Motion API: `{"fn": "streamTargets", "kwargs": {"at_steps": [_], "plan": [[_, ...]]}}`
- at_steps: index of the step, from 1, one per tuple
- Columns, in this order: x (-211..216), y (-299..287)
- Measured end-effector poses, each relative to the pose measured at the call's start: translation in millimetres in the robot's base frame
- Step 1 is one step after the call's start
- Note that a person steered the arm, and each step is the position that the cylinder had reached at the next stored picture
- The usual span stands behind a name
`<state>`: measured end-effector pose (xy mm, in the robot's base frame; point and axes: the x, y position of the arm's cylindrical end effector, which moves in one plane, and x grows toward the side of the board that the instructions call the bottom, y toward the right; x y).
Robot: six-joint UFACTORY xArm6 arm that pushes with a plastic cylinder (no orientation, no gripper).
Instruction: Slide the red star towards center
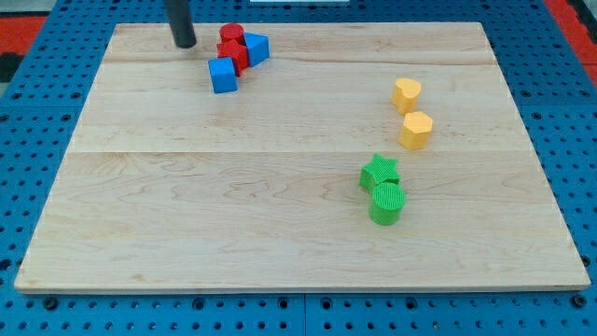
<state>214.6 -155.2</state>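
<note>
text: none readable | labels: none | numbers: 0 | board markings: apparently none

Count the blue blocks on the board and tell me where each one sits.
2. A blue cube lies at the lower left of the top-left cluster; another blue block touches the red pieces' right side. None looks hidden.

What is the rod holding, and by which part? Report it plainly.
Nothing is held. My tip is a bare rod end, standing apart at the view's left of the red star, touching no block.
</note>
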Motion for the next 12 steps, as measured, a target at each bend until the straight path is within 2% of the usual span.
{"fn": "streamTargets", "kwargs": {"at_steps": [1, 2, 3, 7, 8, 12], "plan": [[-23.3, 21.5], [-17.7, 33.7], [-5.6, 58.2], [70.6, 63.5], [70.6, 63.5], [115.7, 144.1]]}}
